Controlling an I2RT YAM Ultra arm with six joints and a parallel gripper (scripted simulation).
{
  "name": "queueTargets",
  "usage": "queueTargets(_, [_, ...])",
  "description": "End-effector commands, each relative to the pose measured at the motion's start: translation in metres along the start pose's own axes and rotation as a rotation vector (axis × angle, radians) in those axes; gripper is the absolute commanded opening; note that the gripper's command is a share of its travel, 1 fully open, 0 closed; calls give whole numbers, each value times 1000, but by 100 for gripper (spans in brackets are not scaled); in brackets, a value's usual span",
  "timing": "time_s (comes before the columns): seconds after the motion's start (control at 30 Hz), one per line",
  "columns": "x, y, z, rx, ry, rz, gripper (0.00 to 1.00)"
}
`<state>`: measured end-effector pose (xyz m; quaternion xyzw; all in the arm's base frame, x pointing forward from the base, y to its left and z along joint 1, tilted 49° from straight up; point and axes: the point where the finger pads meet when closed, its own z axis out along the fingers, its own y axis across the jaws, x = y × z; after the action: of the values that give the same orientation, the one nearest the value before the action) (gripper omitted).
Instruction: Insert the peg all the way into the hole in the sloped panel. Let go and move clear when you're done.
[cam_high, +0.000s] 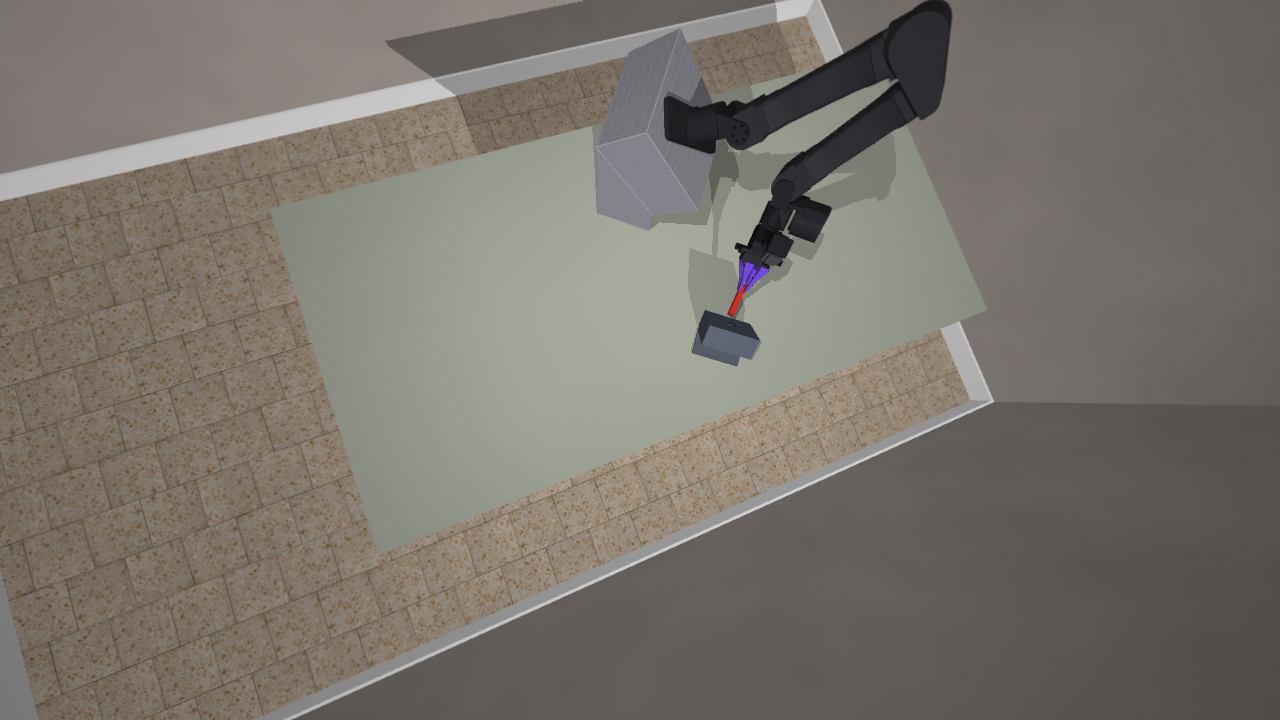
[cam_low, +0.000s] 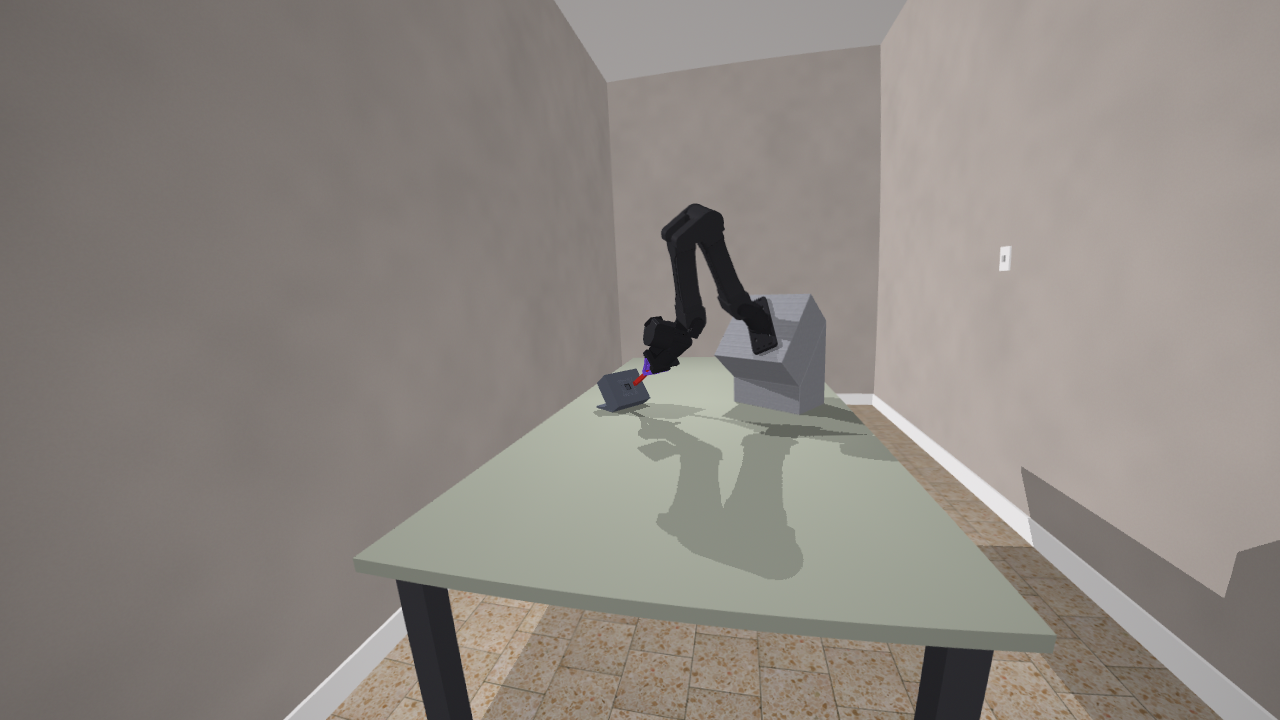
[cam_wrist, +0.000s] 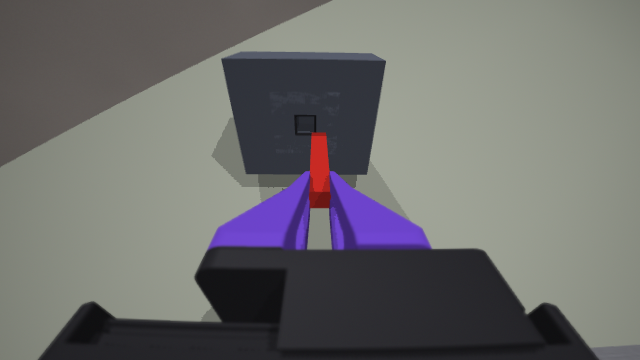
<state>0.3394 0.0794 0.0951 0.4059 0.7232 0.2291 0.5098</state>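
Note:
The dark grey sloped panel (cam_wrist: 305, 112) stands on the green table, with a small square hole (cam_wrist: 305, 124) in its face. My gripper (cam_wrist: 319, 180), with purple fingers, is shut on the red peg (cam_wrist: 318, 160). The peg points at the panel. Its tip lies just below and slightly right of the hole, outside it. In the overhead view the peg (cam_high: 735, 302) reaches from the fingers (cam_high: 748, 279) to the panel's upper edge (cam_high: 725, 337). In the side view the peg (cam_low: 639, 379) sits at the panel's face (cam_low: 622, 391).
A large light grey block (cam_high: 648, 134) carries the arm's base at the table's back. The table's edge runs close behind the panel (cam_low: 590, 407), next to the left wall.

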Motion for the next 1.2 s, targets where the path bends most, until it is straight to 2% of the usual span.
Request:
queueTargets(0.0, [-8, 9, -3, -6, -21, 9, 0])
queueTargets(0.33, [-10, 16, -5, -6, -21, 9, 0])
queueTargets(0.77, [-10, 15, 11, -6, -21, 9, 0])
queueTargets(1.17, [-9, 15, 18, -6, -21, 8, 0])
